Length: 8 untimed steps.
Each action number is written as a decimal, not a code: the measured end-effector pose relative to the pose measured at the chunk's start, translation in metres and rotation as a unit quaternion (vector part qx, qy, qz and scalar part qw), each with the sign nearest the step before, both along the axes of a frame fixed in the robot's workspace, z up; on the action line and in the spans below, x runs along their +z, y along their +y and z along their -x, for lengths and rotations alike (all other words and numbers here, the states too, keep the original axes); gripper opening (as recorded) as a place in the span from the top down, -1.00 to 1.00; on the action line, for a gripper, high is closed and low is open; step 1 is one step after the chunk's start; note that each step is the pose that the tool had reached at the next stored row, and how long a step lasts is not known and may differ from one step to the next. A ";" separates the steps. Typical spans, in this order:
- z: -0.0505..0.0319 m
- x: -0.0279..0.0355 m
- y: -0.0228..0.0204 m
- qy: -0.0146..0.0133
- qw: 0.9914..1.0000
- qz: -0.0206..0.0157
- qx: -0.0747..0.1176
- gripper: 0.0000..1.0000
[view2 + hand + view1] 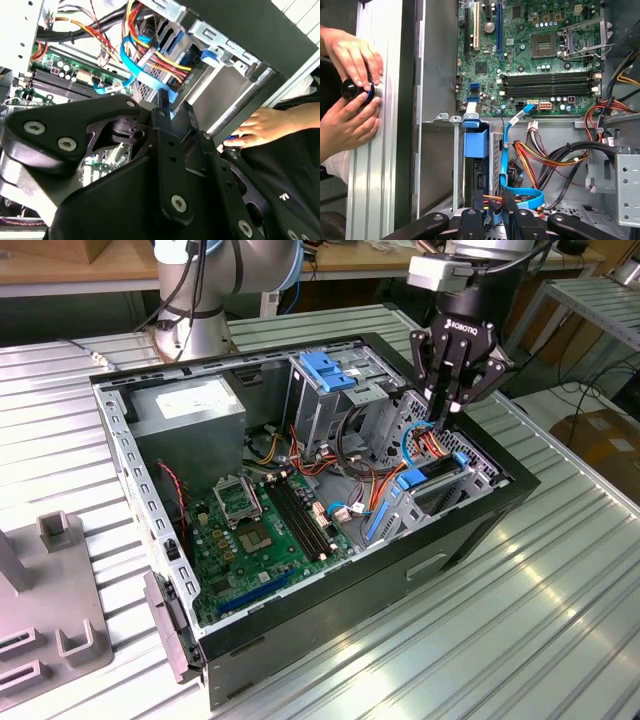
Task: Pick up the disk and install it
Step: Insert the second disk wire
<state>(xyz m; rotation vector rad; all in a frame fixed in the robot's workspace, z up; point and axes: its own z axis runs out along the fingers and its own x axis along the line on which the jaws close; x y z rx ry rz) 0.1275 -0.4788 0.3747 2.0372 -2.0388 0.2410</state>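
The disk [436, 473] sits on edge in the drive bay at the front corner of the open computer case [300, 635], with its light-blue rail on top. In the first wrist view the disk's blue rail tab [476, 142] caps a dark narrow edge in the metal slot. My gripper [447, 415] hangs just above this bay, pointing down, its fingers drawn together with nothing between them. In both wrist views the gripper [175, 100] [492, 212] hovers over a blue data cable [520, 192] and red-yellow power wires.
The case holds a green motherboard [265, 525], a grey power-supply box [190, 410] and an upright metal cage with a blue top [330, 375]. A person's hands [350, 90] rest on a black knob on the table beside the case. A grey fixture [50, 610] lies at the exterior view's left.
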 end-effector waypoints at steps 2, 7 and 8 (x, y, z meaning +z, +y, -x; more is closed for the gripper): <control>-0.0017 0.0000 0.0002 0.000 1.000 0.001 -0.001 0.42; -0.0031 0.0000 0.0030 0.000 1.000 0.001 -0.001 0.42; -0.0036 0.0000 0.0038 0.000 1.000 0.001 -0.001 0.42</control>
